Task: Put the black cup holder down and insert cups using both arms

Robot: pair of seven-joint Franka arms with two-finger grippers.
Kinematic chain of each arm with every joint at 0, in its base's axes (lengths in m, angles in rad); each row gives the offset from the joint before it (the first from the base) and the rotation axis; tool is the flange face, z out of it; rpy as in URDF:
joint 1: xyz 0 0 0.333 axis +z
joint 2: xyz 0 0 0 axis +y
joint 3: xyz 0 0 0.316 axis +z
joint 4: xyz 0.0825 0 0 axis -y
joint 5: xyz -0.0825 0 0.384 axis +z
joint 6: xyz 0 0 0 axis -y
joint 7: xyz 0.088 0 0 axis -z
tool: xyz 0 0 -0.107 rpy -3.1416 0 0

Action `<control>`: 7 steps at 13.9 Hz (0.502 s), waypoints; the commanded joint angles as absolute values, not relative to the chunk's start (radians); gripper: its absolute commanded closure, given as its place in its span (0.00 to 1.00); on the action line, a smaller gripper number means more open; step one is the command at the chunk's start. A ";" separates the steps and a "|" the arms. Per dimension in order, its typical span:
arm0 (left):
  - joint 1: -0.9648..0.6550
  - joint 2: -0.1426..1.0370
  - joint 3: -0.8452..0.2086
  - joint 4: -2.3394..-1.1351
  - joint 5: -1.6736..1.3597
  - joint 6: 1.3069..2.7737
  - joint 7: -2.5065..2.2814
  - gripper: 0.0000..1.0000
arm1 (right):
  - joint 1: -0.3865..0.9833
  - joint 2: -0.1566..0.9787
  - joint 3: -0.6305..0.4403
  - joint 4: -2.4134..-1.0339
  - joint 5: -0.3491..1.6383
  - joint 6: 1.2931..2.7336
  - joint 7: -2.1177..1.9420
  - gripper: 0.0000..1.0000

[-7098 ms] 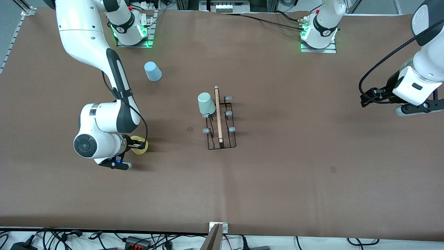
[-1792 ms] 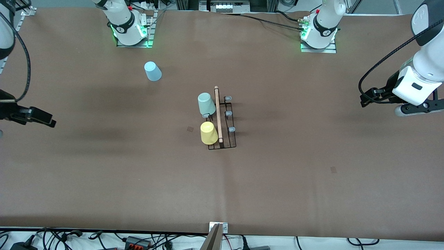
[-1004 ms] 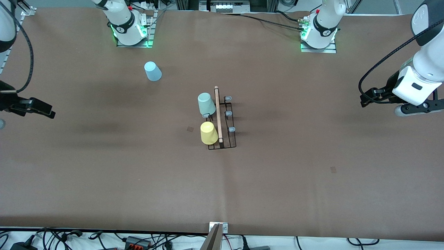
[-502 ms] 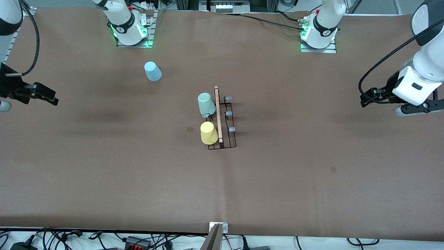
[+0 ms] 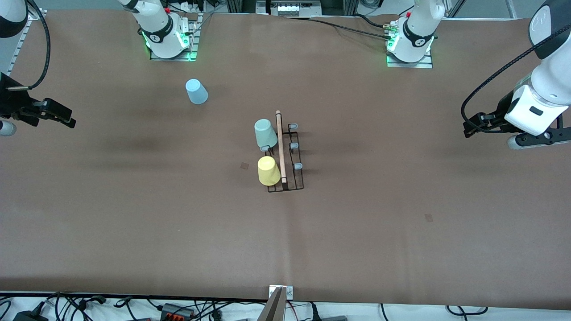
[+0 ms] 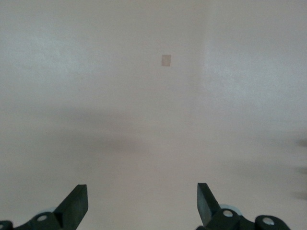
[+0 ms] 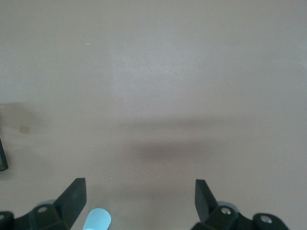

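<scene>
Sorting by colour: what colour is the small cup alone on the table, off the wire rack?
Light blue: the small tapered plastic cup, clearest in the front view.

Mid-bench stands the black cup holder, with the mint cup and yellow cup on it. The light blue cup stands apart. Between my right hand and it lies bare bench; my left hand waits over bare bench.

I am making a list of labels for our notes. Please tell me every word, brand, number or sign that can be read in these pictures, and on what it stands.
None can be read.
Round marks on the black bands of both arm bases: too small to read.
Mint green cup, yellow cup, light blue cup: plain.
</scene>
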State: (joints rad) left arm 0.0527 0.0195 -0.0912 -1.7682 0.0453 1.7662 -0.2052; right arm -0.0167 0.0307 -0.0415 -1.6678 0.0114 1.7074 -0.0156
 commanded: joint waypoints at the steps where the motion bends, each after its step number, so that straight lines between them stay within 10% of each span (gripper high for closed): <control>1: 0.055 0.026 -0.092 -1.746 0.061 1.749 -0.187 0.00 | -0.009 0.006 -0.049 -1.690 -0.003 1.703 -0.032 0.00; 7: 0.055 0.026 -0.092 -1.746 0.061 1.749 -0.187 0.00 | -0.052 0.006 -0.008 -1.690 -0.003 1.709 -0.029 0.00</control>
